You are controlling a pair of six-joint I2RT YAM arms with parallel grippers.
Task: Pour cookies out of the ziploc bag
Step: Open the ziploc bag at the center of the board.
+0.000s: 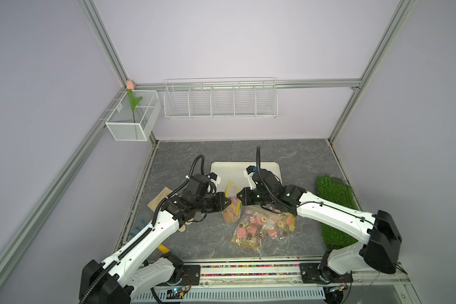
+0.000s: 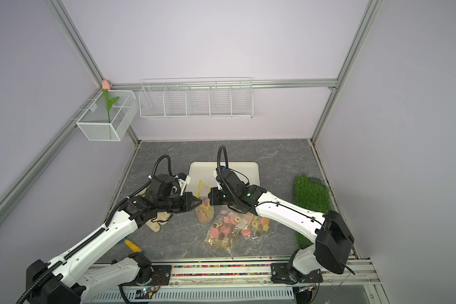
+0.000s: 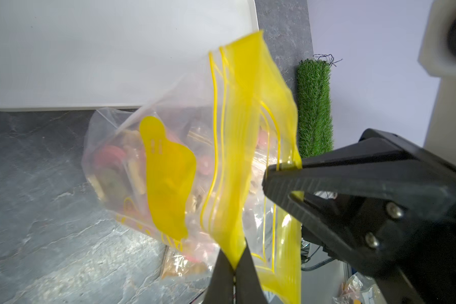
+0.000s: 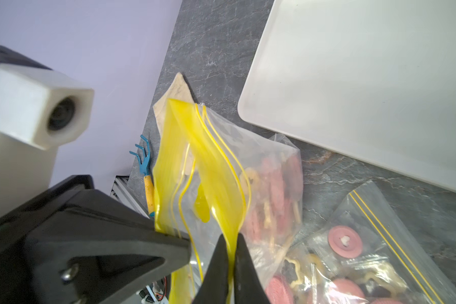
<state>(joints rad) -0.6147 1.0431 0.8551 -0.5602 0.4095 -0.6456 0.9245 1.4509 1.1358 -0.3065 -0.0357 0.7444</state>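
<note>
Now left pincer (image 3: 234, 264) and right pincer (image 4: 228, 239) pinch clear yellow-lipped ziploc bag (image 3: 242, 110); lips may slip, dumping pink-and-beige cookies (image 4: 273, 179).

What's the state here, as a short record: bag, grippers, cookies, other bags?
bag: upright, mouth parted, in front of tray
left gripper: shut on one yellow lip
right gripper: shut on the other lip
cookies: inside bag, none on tray
other bags: lying beside it, not held

Two arms (image 1: 153, 231) (image 1: 327, 213), one tray (image 1: 229, 168), several bags (image 1: 231, 208) (image 1: 248, 234)
</note>
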